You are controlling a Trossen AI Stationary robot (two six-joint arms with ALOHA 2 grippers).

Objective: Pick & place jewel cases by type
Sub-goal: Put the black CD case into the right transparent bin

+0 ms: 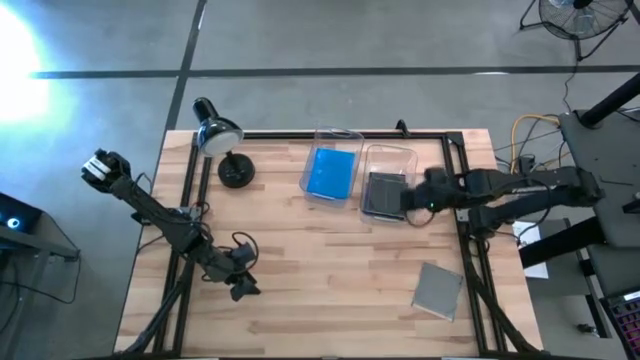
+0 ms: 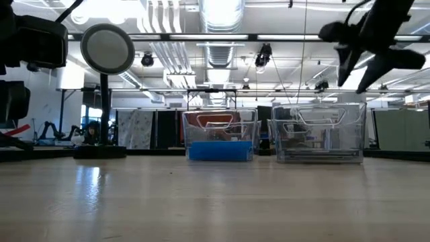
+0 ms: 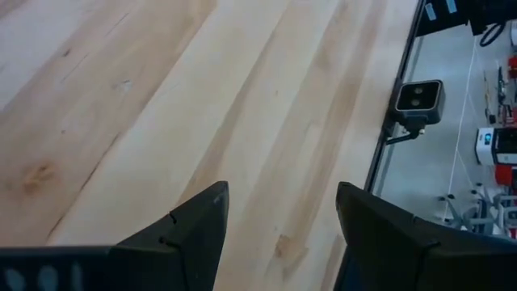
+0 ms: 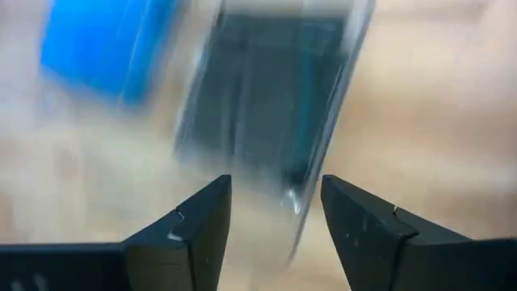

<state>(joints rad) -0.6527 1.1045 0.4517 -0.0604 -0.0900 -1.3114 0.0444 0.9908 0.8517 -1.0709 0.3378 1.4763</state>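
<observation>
Lying flat (corners askew to the table's edges), grey jewel case (image 1: 438, 290).

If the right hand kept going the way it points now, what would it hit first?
Most likely the clear bin holding dark grey cases. The right hand is open and empty, raised beside that bin and aimed down into it. The blurred wrist view leaves it unclear whether the rim or the cases come first.

Strong white glare burns out the floor (image 1: 20, 60) at ten o'clock in the high view. Ceiling lights (image 2: 222, 13) blaze at twelve o'clock in the low view, sheen on the table (image 2: 215, 202). Right wrist view: bins (image 4: 275, 105) smeared by blur.
</observation>
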